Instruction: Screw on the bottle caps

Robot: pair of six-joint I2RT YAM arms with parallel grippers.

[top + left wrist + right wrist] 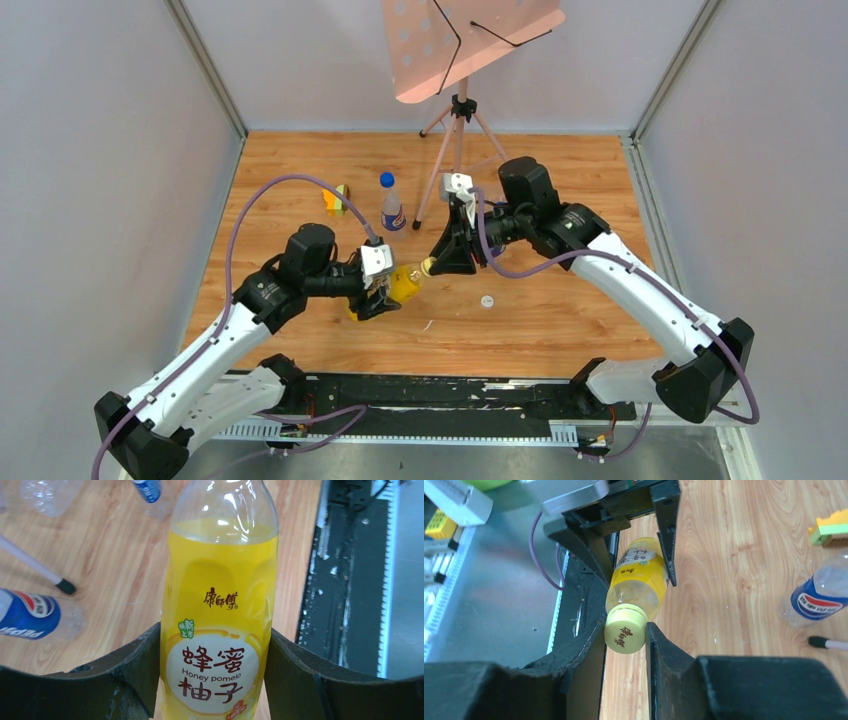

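My left gripper [385, 290] is shut on the yellow bottle [405, 285] and holds it tilted above the table, neck toward the right arm. In the left wrist view both fingers press its label [220, 630]. My right gripper [432, 265] is shut on the yellow cap [625, 630], which sits on the bottle's neck [639, 575]. The clear bottle with the blue label [391, 210] stands behind with the blue cap [386, 180] on it. The white cap [487, 300] lies loose on the table. The amber-brown bottle is out of view.
A music stand's tripod [458, 150] stands at the back, one foot [819, 641] next to the clear bottle [819, 597]. A small yellow-green block [338, 198] lies left of that bottle. A black rail [450, 395] runs along the near edge.
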